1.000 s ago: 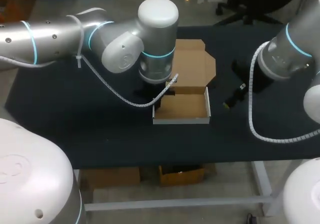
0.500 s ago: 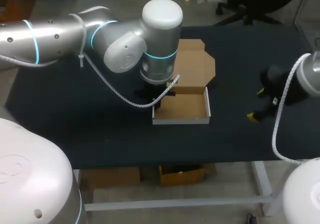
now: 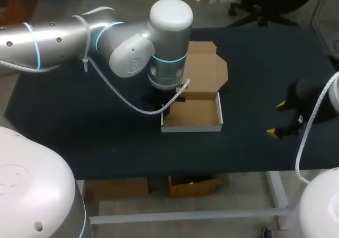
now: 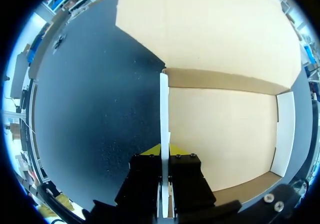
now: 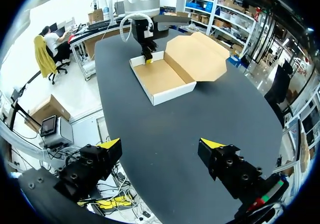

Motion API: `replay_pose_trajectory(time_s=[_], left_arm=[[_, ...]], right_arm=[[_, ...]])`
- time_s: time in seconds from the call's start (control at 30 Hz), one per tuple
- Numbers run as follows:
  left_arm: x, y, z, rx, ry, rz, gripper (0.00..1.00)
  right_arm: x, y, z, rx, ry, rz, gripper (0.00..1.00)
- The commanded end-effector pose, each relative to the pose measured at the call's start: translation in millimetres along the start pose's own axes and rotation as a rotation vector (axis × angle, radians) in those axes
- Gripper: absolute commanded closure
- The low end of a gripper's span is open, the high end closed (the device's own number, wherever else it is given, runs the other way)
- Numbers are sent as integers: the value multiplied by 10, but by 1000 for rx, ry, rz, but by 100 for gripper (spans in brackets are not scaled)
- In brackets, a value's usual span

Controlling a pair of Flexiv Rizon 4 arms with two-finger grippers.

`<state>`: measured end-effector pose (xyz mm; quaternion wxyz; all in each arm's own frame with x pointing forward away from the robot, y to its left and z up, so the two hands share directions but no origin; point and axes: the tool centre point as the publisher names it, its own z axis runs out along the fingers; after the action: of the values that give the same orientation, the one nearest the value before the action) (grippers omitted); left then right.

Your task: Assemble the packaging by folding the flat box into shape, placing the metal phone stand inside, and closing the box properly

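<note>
Head view: box (image 3: 193, 113) sits mid-worktop (image 3: 79, 121) as an open tray with its walls up, and the lid (image 3: 204, 68) stands open, raised behind it. Left tool (image 4: 164, 151) is clamped on the tray's side wall (image 4: 164, 104), the one on the robot's left. Left wrist view shows the white wall edge running straight up between the two fingers, both pressed against it. Right tool (image 5: 161, 145) is spread wide and holds nothing. It is out near the worktop's right edge, well apart from the box. Phone stand is not visible in any view and the tray looks empty. Judged stage: box formed, insert step not begun.

Risks from here:
- If left tool pulls away without opening fully, it drags the tray or peels the wall outward. Thin card, so the fold would likely come undone.
- If it lets go and the fold isn't seated, the wall may spring out. Can't tell from these views whether it is seated.
- Right tool has to fetch the stand. A metal part set down off-centre could slide the light tray or crush a wall.
- Lid could foul left tool if closing starts while it is at the wall.
</note>
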<state>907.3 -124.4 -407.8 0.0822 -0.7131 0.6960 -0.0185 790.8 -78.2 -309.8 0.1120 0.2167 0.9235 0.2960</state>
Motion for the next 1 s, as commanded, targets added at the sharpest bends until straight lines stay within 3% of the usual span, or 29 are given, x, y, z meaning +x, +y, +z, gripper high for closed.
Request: replay_pose_trajectory(time_s=[0.03,0.2,0.43,1.0], left_arm=[[3,4,-5,3,-6,0,100],[8,-15,7,4,-12,4,100],[-5,-36,50,-7,-20,5,100],[-9,-51,72,-13,-54,9,100]], right_arm=[[-71,-46,-188,-2,82,-2,0],[-35,-178,-467,-54,147,0,0],[13,-279,-744,-77,164,-6,0],[101,-191,-890,-8,157,-49,0]])
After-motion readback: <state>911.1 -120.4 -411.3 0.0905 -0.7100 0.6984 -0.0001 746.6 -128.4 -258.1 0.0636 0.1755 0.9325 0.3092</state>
